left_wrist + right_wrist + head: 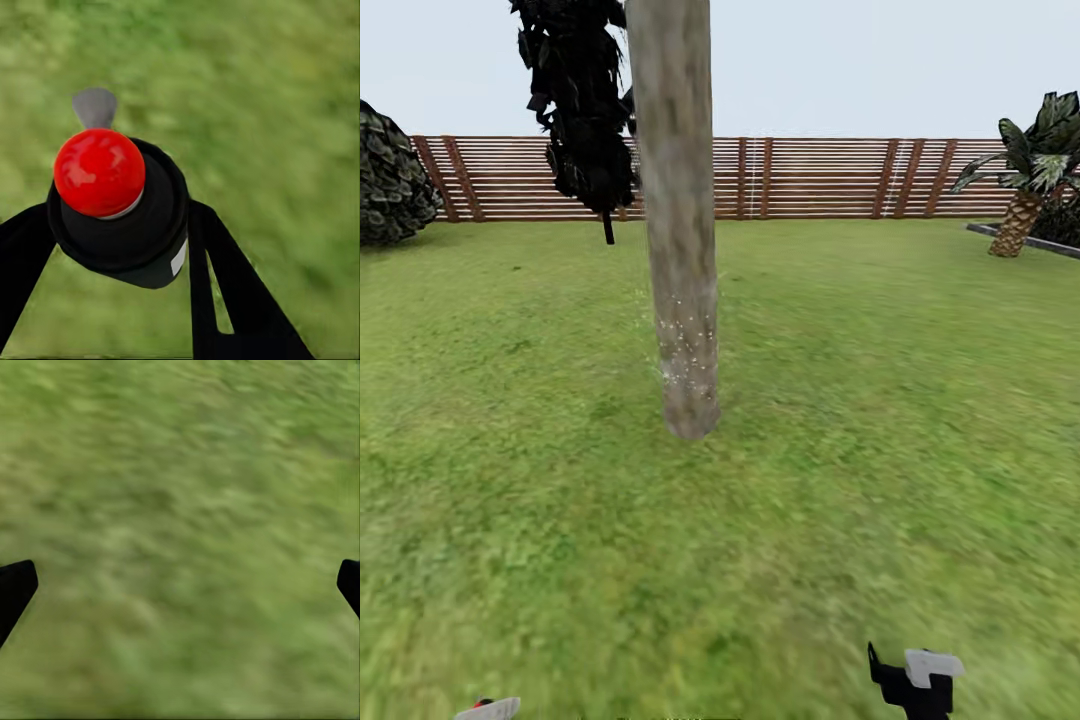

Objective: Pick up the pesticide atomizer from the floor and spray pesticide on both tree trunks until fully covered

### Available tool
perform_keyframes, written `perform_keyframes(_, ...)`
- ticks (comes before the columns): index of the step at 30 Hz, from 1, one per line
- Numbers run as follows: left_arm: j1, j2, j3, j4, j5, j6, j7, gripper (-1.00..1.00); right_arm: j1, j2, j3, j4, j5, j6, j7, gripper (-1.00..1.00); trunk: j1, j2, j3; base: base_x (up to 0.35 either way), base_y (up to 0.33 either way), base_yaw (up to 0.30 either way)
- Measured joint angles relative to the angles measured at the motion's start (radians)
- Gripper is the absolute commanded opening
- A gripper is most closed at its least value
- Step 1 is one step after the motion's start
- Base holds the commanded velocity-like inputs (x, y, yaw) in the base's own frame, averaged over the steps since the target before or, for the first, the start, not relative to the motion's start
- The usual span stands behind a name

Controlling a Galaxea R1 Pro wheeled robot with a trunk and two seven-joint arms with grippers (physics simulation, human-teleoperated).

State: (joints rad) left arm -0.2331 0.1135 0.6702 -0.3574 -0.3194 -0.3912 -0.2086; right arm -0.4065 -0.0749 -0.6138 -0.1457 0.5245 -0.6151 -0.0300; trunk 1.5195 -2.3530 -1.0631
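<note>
The pesticide atomizer [101, 172], a black body with a round red top and a grey nozzle, sits between the black fingers [225, 285] of my left gripper [120, 225], which is shut on it. Its grey and red tip [488, 708] peeks in at the head view's lower left edge. One tree's smooth grey-tan trunk [678, 250] rises from the lawn straight ahead. White specks [685, 345] dot its lower part. My right gripper [915, 680] hangs low on the right. In its wrist view the right gripper [180, 585] is open over bare grass.
A brown slatted fence [820, 178] closes the far side of the lawn. A dark narrow tree [585, 110] stands behind the trunk, a dark bush [390, 180] is at the far left, and a short palm [1025, 195] by a grey kerb at the far right.
</note>
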Motion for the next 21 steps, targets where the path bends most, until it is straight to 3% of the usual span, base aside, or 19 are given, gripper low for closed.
perform_keyframes(21,0.000,-0.003,0.000,0.000,0.000,0.000,0.000,-1.00,0.001,0.000,0.000,0.000,0.000,-0.002,-0.005,1.00,0.000,0.000,0.000,0.000,0.298,0.279)
